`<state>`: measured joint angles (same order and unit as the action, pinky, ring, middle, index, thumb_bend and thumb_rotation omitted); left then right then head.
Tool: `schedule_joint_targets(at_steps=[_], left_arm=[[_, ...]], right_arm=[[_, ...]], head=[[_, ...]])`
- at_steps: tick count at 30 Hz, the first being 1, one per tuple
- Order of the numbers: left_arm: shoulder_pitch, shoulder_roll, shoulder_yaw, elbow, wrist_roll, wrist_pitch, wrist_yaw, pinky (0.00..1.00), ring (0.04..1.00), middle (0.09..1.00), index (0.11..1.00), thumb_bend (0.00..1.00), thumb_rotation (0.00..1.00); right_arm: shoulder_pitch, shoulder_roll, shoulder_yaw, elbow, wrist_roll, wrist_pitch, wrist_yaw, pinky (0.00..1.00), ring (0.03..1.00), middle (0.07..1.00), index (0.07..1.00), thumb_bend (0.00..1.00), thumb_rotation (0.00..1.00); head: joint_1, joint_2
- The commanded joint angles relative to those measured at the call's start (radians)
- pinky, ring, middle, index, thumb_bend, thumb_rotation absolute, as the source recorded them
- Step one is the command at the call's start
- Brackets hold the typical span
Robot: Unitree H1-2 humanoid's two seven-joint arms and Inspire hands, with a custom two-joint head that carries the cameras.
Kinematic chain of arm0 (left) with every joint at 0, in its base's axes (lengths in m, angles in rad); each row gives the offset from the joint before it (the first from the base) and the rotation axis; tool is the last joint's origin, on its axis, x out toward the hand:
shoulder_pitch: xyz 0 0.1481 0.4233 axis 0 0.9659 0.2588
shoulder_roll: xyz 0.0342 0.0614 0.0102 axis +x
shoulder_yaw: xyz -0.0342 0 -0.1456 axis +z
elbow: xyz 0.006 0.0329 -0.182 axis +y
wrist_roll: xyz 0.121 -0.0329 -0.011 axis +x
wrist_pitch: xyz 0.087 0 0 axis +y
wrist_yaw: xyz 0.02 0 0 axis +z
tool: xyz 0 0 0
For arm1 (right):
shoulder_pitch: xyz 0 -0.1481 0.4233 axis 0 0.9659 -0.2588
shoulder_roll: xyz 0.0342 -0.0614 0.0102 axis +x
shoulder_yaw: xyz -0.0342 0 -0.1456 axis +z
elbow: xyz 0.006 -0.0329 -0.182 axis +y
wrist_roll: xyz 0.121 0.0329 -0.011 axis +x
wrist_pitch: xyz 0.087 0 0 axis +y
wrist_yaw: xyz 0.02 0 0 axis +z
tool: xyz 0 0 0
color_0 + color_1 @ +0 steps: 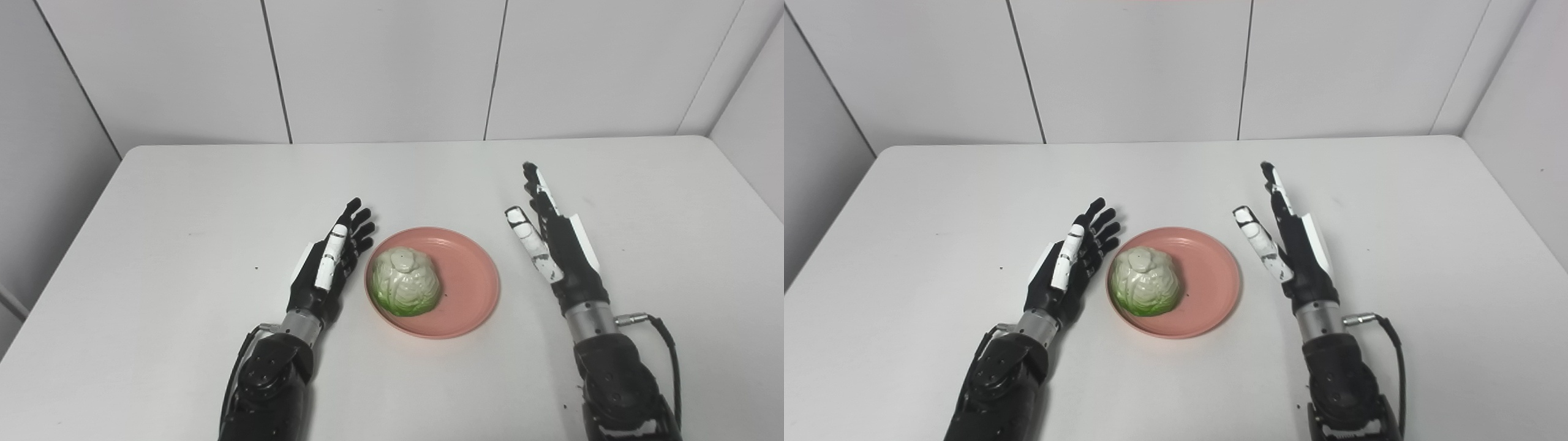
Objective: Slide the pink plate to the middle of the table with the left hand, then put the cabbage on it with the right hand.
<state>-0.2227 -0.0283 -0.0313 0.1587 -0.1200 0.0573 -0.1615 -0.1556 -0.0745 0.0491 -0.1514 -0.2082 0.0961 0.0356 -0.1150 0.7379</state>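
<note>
The pink plate (470,288) lies near the middle of the white table, toward the front. On its left half sits the pale green cabbage (405,281), upright and free of both hands. My left hand (332,260) is just left of the plate's rim, open, fingers stretched forward, holding nothing. To the right of the plate my right hand (551,236) stands a short gap away, open with fingers straight and pointing away from me.
The white table (196,202) runs to white wall panels at the back and sides. Its left and right edges show in both views. A cable (664,343) loops off my right wrist.
</note>
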Motion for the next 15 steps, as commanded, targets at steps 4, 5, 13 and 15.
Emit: schedule_joint_targets(at_steps=[4, 5, 13, 15], left_arm=[[0.078, 0.039, -0.016, -0.052, 0.080, -0.078, 0.024, 0.97, 0.967, 0.980, 0.976, 0.45, 1.00], [0.092, 0.044, -0.018, -0.057, 0.088, -0.093, 0.024, 0.97, 0.966, 0.979, 0.975, 0.45, 1.00], [0.166, 0.060, -0.015, -0.088, 0.099, -0.106, 0.018, 0.96, 0.962, 0.974, 0.969, 0.45, 1.00], [0.170, 0.061, -0.013, -0.083, 0.098, -0.107, 0.017, 0.95, 0.960, 0.971, 0.965, 0.45, 1.00]], right_arm=[[0.048, 0.031, -0.009, 0.005, 0.039, -0.077, -0.035, 0.99, 1.000, 0.991, 0.975, 0.59, 1.00], [0.060, 0.038, -0.010, 0.010, 0.048, -0.079, -0.039, 0.99, 1.000, 0.990, 0.974, 0.58, 1.00], [0.081, 0.045, -0.007, 0.092, 0.084, -0.193, -0.044, 0.97, 0.982, 0.971, 0.951, 0.41, 1.00], [0.084, 0.046, -0.005, 0.099, 0.086, -0.202, -0.043, 0.97, 0.979, 0.965, 0.947, 0.39, 1.00]], head=[[0.003, 0.004], [0.005, 0.006], [0.003, 0.018], [0.002, 0.022]])
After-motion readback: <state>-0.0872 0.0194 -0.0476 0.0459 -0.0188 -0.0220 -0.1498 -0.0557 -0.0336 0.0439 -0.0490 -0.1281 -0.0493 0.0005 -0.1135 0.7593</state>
